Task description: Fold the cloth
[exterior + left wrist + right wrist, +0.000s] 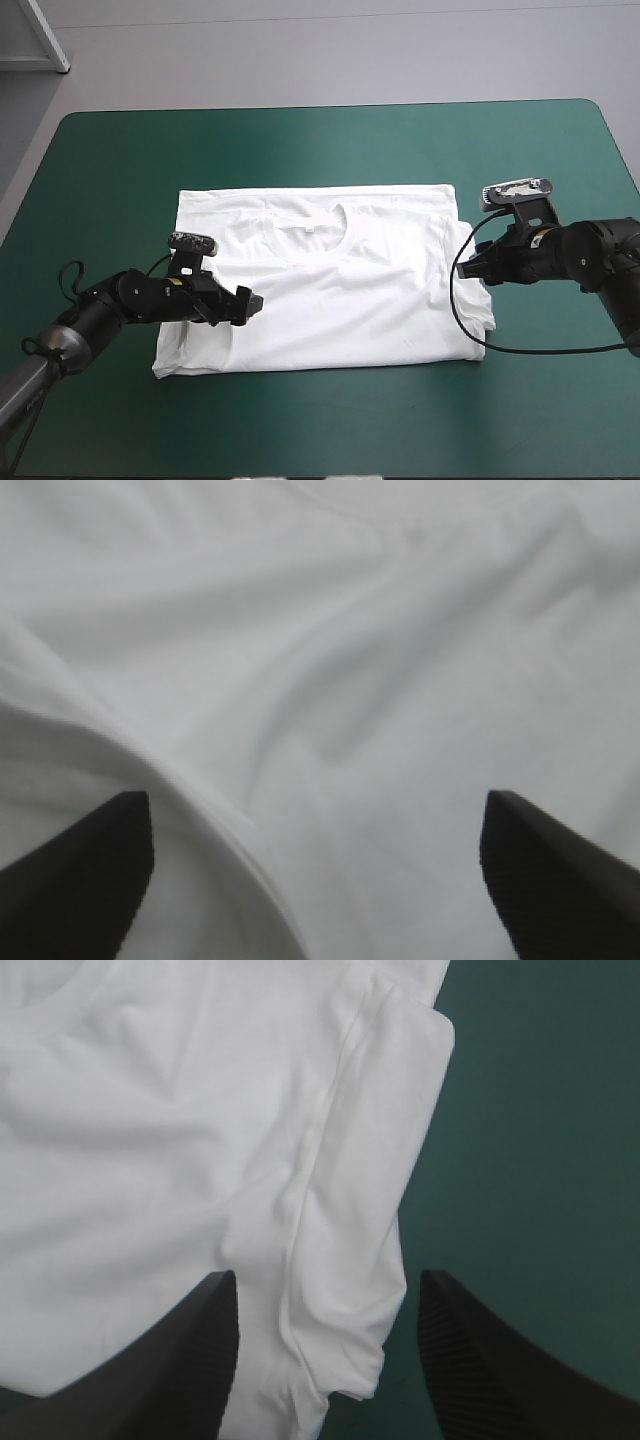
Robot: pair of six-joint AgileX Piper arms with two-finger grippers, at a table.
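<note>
- Overhead, one white short-sleeved fabric T-shirt (330, 290) lies folded in half mid-table on the teal-green cover (300, 150), collar toward the far edge. Two grippers flank it, so the next fold seems about to start.
- Left wrist: the left gripper (315, 800) is released, jaws apart over white cloth.
- Right wrist: the right gripper (328, 1280) is released too, straddling the shirt's side edge. Next, each likely must pinch its edge.
</note>
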